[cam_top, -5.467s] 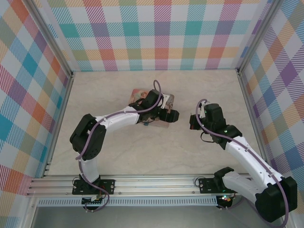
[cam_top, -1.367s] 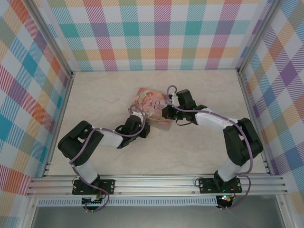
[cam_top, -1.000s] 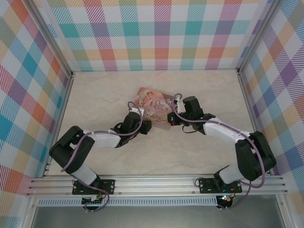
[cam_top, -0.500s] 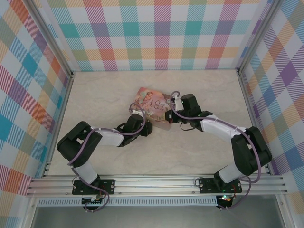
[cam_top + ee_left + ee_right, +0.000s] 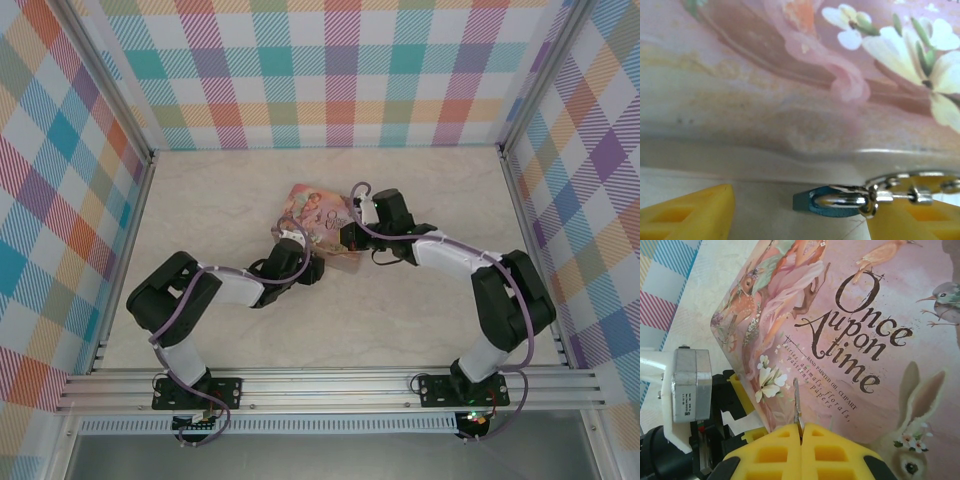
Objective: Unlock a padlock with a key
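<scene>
Overhead plus two wrist close-ups.
Top looks down from behind; both wrists face the tin (image 5: 315, 212), left closest.

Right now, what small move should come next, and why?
Probably close the left pincer on the padlock: it lies between the open jaws, beside the tin, while the right pincer grips the key, so steadying it seems needed first.

Even brightness, blurred left-wrist close-up.

There are 1 padlock (image 5: 810, 204), 1 key (image 5: 797, 407) and 1 pink tin (image 5: 880, 330).
</scene>
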